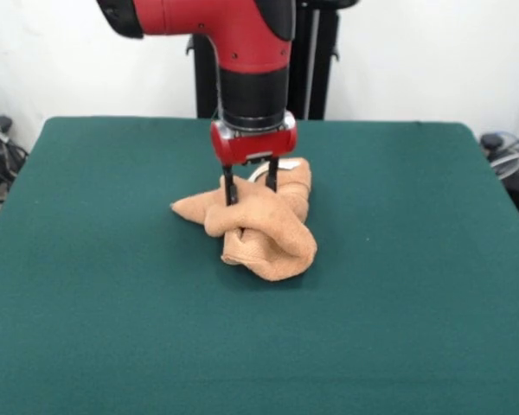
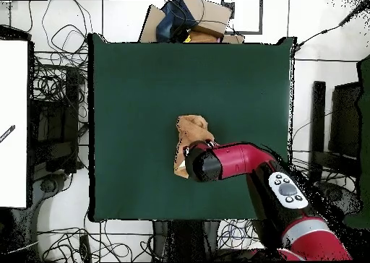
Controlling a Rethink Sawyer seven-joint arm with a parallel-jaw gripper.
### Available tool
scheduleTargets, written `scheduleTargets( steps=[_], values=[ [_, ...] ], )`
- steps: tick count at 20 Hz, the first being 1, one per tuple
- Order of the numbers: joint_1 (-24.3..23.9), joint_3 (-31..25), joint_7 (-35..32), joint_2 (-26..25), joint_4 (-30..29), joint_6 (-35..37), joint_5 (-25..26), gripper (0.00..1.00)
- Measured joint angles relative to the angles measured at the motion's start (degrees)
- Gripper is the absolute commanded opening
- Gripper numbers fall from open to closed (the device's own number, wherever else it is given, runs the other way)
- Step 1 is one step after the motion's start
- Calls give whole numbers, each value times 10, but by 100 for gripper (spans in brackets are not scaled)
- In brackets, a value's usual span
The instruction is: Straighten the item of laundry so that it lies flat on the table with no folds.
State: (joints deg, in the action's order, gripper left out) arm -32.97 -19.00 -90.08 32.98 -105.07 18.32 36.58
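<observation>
The item of laundry (image 1: pixel 268 229) is a tan terry towel, bunched into a crumpled heap with thick folds near the middle of the dark green table (image 1: pixel 112 285). My gripper (image 1: pixel 251 192) hangs straight down over the heap's far part. Its two black fingers (image 1: pixel 230 186) stand apart, with their tips down in the cloth and a ridge of towel between them. A small white patch (image 1: pixel 259 173) shows between the fingers. From overhead, the red arm (image 2: pixel 231 161) covers the gripper and part of the towel (image 2: pixel 191 128), which lies a little below the table's (image 2: pixel 137 87) centre.
Green tabletop surrounds the towel on all sides. Off the table lie tangled cables (image 2: pixel 58 94), cardboard and bags (image 2: pixel 191 18) past one edge, and a white panel (image 2: pixel 13 123). Black stands (image 1: pixel 316 60) rise behind the arm.
</observation>
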Motion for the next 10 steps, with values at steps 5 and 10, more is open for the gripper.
scheduleTargets(
  steps=[5,10],
  values=[
    [1,0,0,-18,10,-2,12,100],
    [3,0,0,-21,13,-3,13,100]
  ],
)
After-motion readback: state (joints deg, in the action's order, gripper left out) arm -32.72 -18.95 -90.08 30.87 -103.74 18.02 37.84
